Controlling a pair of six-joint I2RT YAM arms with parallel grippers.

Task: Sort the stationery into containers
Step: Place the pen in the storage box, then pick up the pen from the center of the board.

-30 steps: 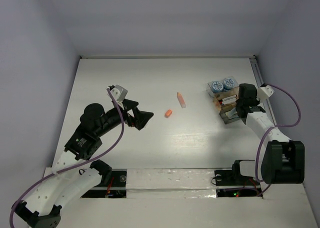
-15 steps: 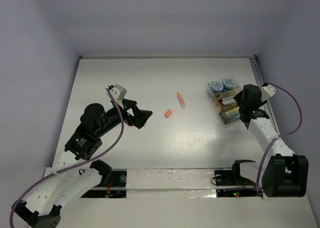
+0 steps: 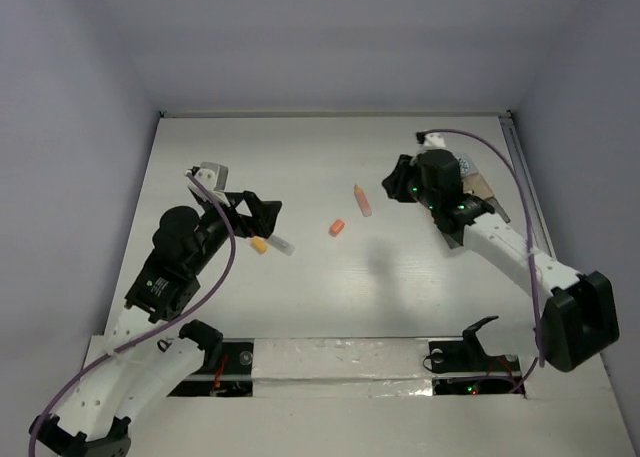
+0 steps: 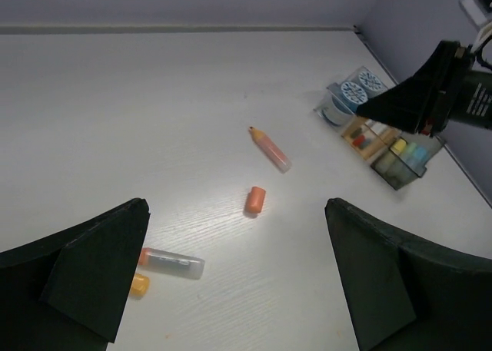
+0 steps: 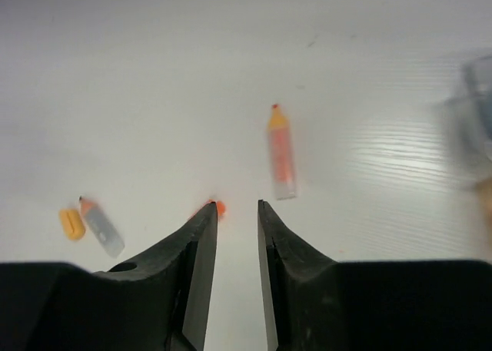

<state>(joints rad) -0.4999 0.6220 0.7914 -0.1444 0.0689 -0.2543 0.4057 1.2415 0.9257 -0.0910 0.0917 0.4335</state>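
Swinging left off the tray, the right gripper, narrowly parted and empty, faced the orange marker, probably its next pick; the left gripper gaped wide.

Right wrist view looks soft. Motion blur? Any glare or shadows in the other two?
Right wrist: smeared, worst on the tray at the right edge; the orange marker is soft too. Left wrist: sharp, with a bright sheen on the table beside the orange stub. Top external: sharp, one faint shadow on the table right of centre.
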